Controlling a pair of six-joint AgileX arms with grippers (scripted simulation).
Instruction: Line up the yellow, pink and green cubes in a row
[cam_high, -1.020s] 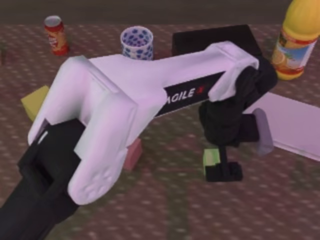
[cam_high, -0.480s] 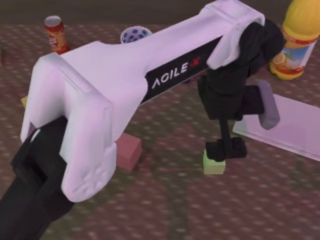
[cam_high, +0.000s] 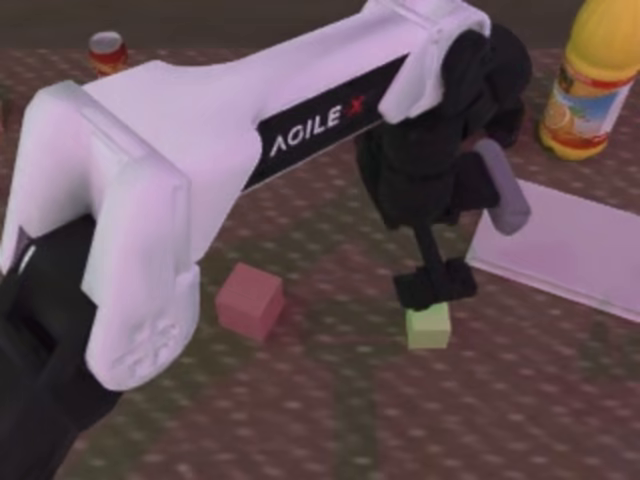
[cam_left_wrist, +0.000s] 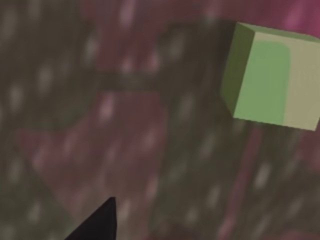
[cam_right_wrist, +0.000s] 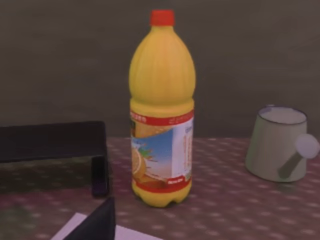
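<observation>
The small green cube (cam_high: 428, 326) rests on the patterned tablecloth right of centre; it also fills a corner of the left wrist view (cam_left_wrist: 272, 75). My left gripper (cam_high: 432, 285) hangs just above it, open and holding nothing, with one dark fingertip (cam_left_wrist: 97, 225) showing. The pink cube (cam_high: 250, 300) sits on the cloth to the green cube's left, a gap between them. The yellow cube is hidden behind my left arm. My right gripper (cam_right_wrist: 142, 232) is out of the top view, open and empty, facing the back of the table.
An orange juice bottle (cam_high: 590, 80) stands at the back right, and a pale flat sheet (cam_high: 570, 250) lies in front of it. A red can (cam_high: 108, 50) stands at the back left. The right wrist view shows a black box (cam_right_wrist: 50, 142) and a white watering can (cam_right_wrist: 280, 145).
My left gripper let go of the green cube and rose, leaving it on the cloth. The arm lifted, uncovering the pink cube and hiding the yellow cube and dotted cup.
</observation>
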